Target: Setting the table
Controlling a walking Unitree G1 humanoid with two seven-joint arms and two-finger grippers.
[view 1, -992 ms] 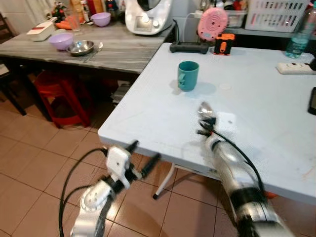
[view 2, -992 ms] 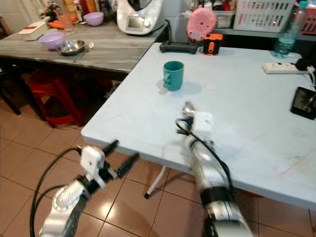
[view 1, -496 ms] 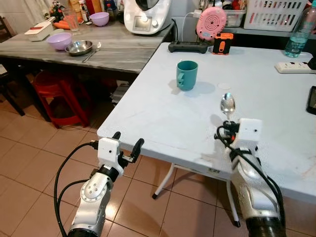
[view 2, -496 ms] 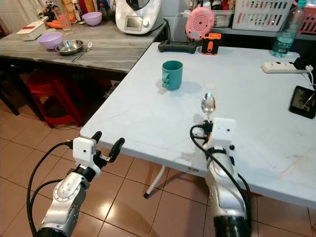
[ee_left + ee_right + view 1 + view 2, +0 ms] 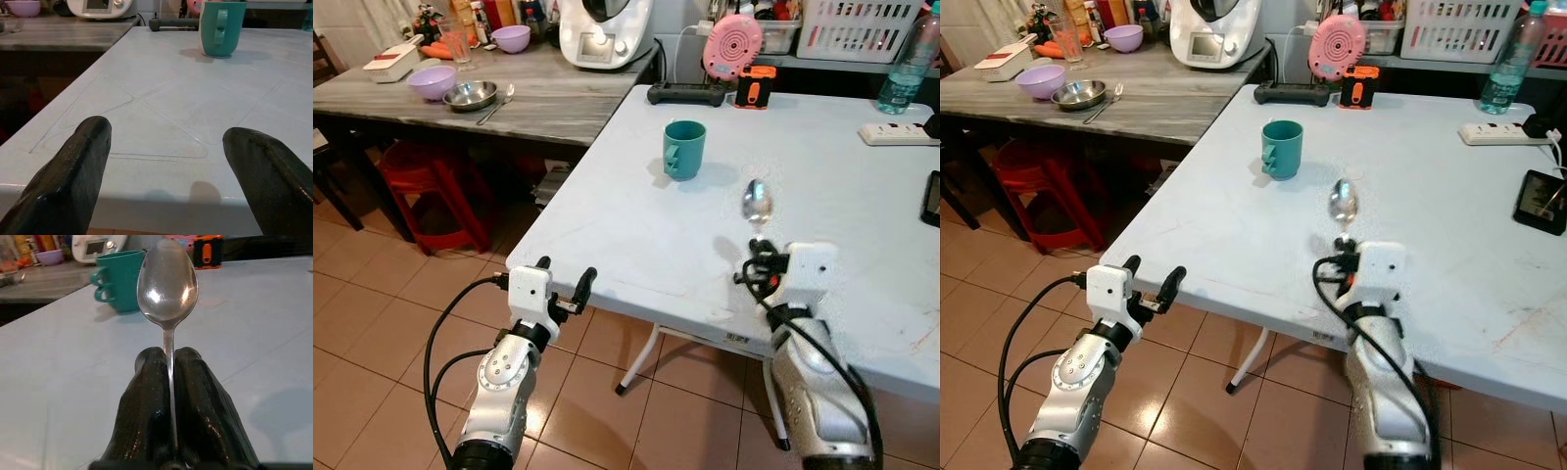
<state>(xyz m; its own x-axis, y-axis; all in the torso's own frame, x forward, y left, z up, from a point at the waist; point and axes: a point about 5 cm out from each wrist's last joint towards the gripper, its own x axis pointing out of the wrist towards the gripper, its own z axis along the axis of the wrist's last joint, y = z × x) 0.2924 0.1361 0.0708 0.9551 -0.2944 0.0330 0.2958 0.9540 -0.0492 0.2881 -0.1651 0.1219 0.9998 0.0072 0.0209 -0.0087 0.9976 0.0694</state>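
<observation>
My right gripper [image 5: 168,363] is shut on the handle of a metal spoon [image 5: 757,202], whose bowl [image 5: 167,281] points away over the white table [image 5: 636,230]. The spoon hangs just above the tabletop, to the right of and nearer than a teal mug [image 5: 684,149] that stands upright on the table. At the table's near left edge my left gripper [image 5: 562,281] is open, its two black fingers [image 5: 73,166] spread with nothing between them. The teal mug [image 5: 221,27] stands far ahead of that gripper.
A grey side table [image 5: 538,98] at the left carries purple bowls [image 5: 433,80], a steel bowl [image 5: 472,94] and a white appliance [image 5: 603,29]. A red stool [image 5: 435,186] stands under it. A black bar, pink speaker, orange device, power strip [image 5: 899,134] and bottle line the white table's far edge.
The spoon's bowl has shifted right and farther over the table with my right gripper. The left gripper has moved at the table edge.
</observation>
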